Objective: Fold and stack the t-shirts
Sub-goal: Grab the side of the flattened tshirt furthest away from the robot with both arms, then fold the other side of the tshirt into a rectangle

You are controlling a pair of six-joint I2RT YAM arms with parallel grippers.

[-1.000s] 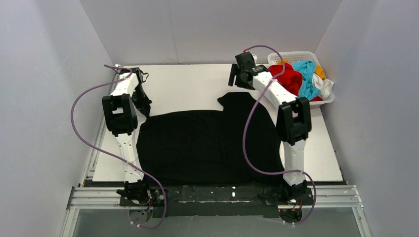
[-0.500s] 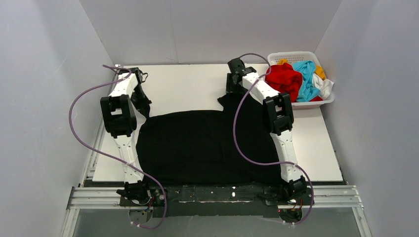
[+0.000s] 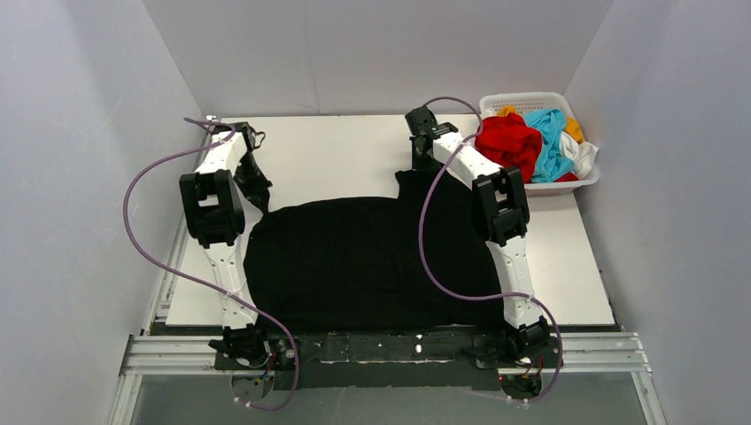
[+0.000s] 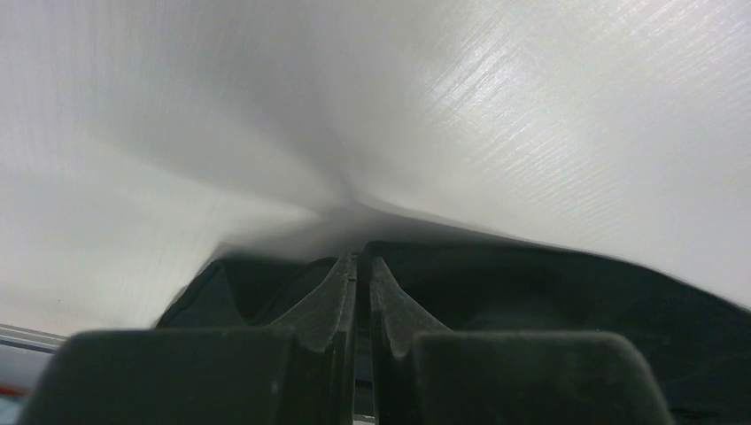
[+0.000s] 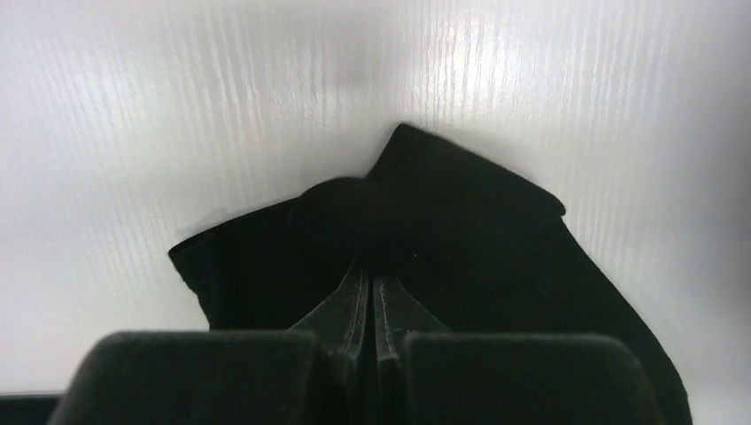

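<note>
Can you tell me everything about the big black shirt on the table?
The black t-shirt is big, plain, soft cloth, spread mostly flat on the white table, its near edge by the arms' bases. A sleeve pokes out at the far right. The left gripper pinches its far left corner, and the right gripper pinches that bunched sleeve; both are shut on the cloth.

A white lattice basket (image 3: 531, 97) stands just to the right of my right gripper (image 3: 414, 168), slightly farther out, at the far right corner of the white tabletop (image 3: 336, 150). That tabletop lies under the gripper and stretches ahead of it. Pale grey walls (image 3: 381, 53) rise beyond; an aluminium rail (image 3: 602, 350) lies well behind.
</note>
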